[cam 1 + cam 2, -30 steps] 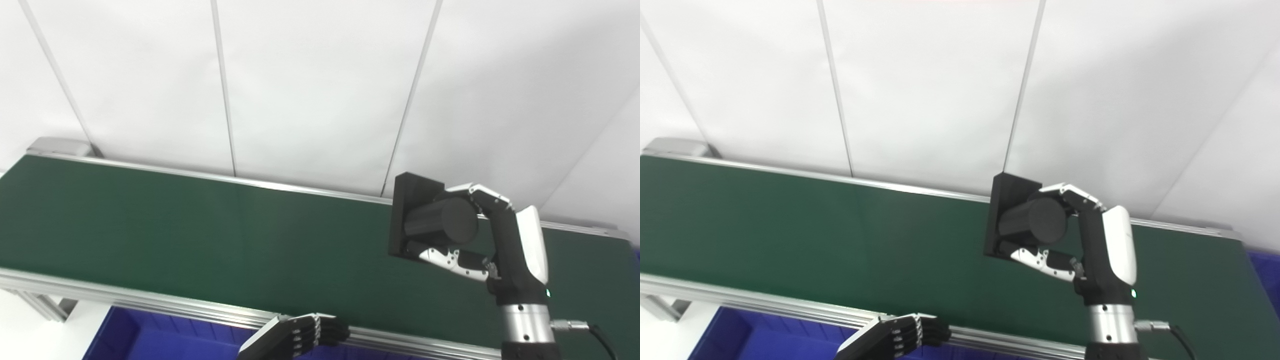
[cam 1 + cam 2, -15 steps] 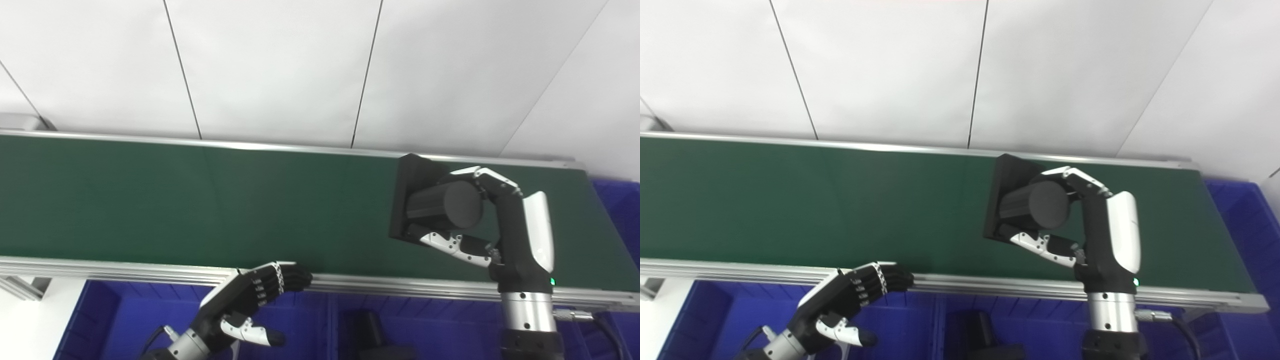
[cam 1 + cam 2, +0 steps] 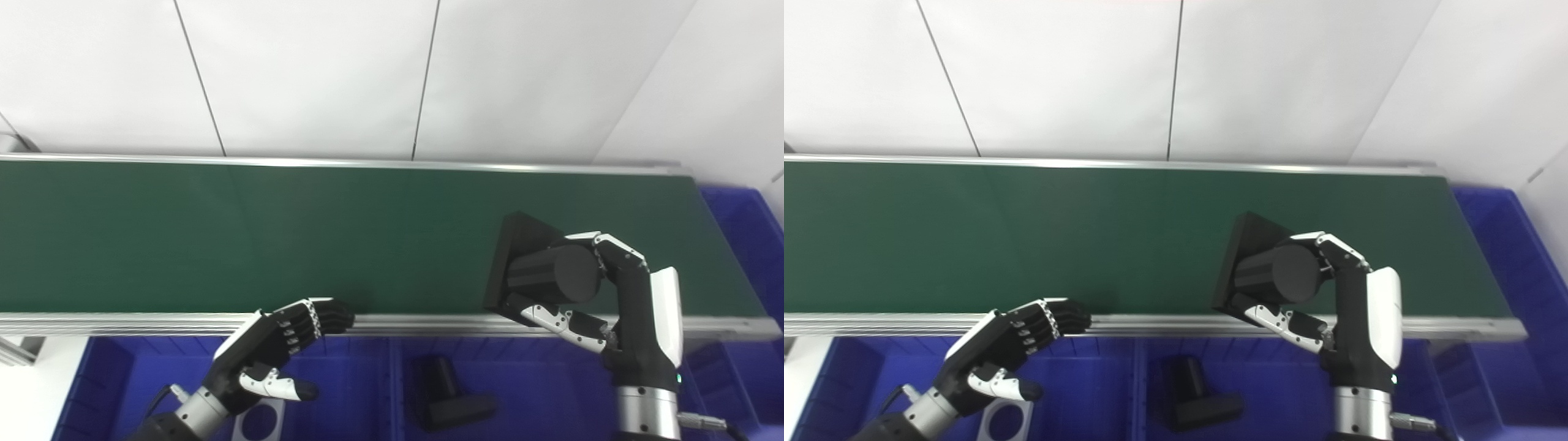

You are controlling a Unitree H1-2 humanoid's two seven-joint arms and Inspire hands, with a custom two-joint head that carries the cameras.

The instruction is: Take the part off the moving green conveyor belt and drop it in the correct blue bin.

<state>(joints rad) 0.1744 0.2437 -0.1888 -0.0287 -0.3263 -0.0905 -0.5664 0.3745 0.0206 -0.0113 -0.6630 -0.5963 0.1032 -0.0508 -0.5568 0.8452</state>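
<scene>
Nearest to us, below the belt's front rail, sit the blue bins [image 3: 367,392]: one compartment holds a black part with a cylinder on a plate [image 3: 450,401], and the compartment to its left shows a grey plate with a round hole [image 3: 260,422], so we judge that each bin gathers one kind of part. Our left hand [image 3: 275,343] waits over those bins with its fingers curled loosely and nothing in it, its fingertips [image 3: 334,312] just at the aluminium rail [image 3: 122,321], kept low and out of the carrying arm's way. On the other side, our right hand [image 3: 603,306] is closed around the black part [image 3: 539,275], a square plate with a stubby cylinder standing out of it; the fingers wrap over the cylinder from above and the thumb presses under it, which holds the plate tilted on edge and facing away from the palm. We hold the part in the air over the near edge of the green conveyor belt [image 3: 245,233], clear of its surface. Since it looks like the part already lying in the bin just below and to its left, we judge that compartment to be the target. Farther back the belt carries nothing else that we can see, and beyond its far rail stands a white panelled wall [image 3: 306,73].
</scene>
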